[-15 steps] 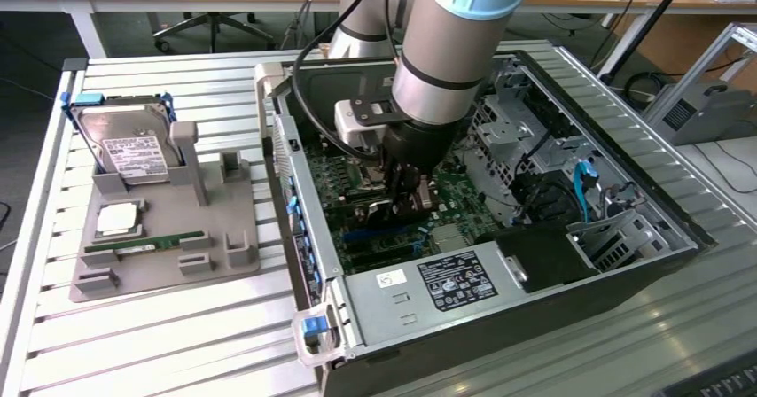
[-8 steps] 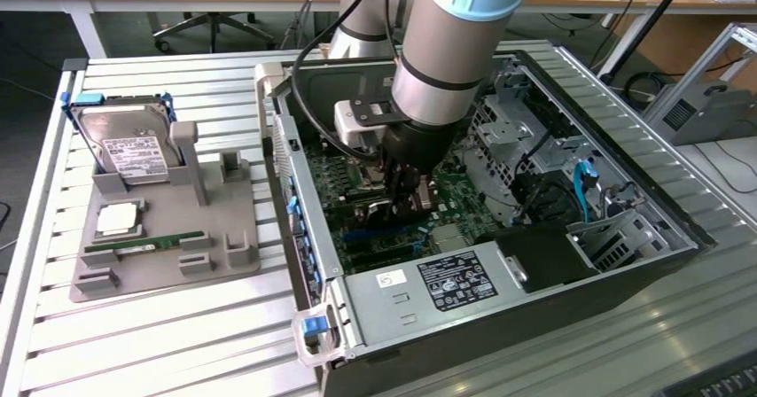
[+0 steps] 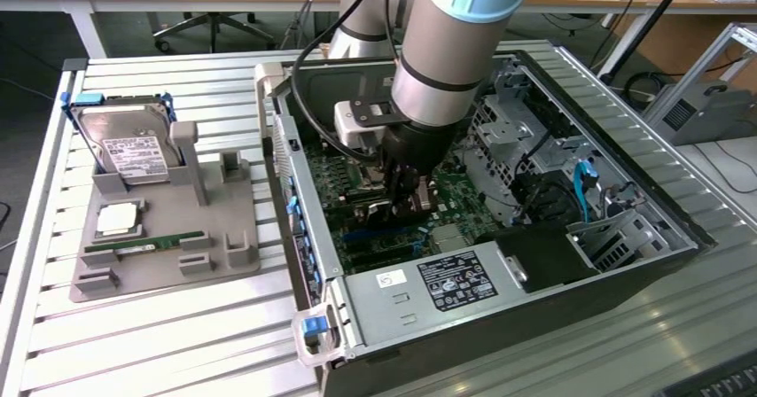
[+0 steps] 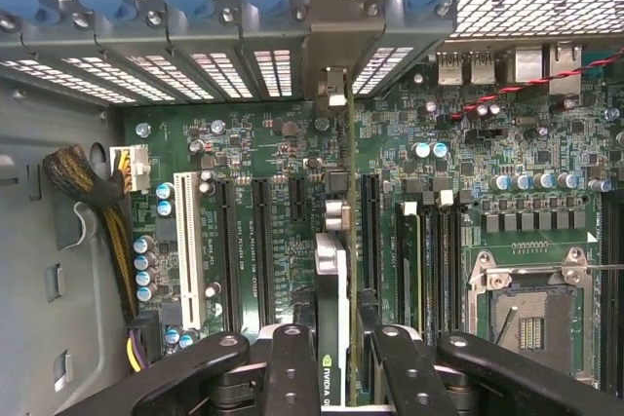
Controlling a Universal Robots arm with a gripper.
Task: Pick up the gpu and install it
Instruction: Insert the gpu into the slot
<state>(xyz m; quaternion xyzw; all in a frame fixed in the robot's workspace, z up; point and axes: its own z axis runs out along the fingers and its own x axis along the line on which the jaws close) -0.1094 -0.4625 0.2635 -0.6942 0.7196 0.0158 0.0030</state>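
The gpu (image 4: 331, 289) hangs edge-down just above the motherboard (image 4: 468, 114) inside the case (image 3: 662, 180), clamped in the gripper (image 4: 336, 377). I'd keep it upright, square to a long black slot (image 4: 370, 231), then press down evenly.

1. The exterior view looks down from high up and off to one side at the open computer case (image 3: 568, 326) on the slatted table (image 3: 177, 344). It stands far enough back to take in the parts holder (image 3: 237, 211) at frame left and the arm (image 3: 449, 42) entering at top centre.
2. The wrist view looks straight down along the gripper (image 4: 336, 338), close over the motherboard (image 4: 244, 143), with the gpu (image 4: 330, 270) edge-on between its fingers.
3. Both views share the motherboard and the case's slot wall (image 4: 244, 65).
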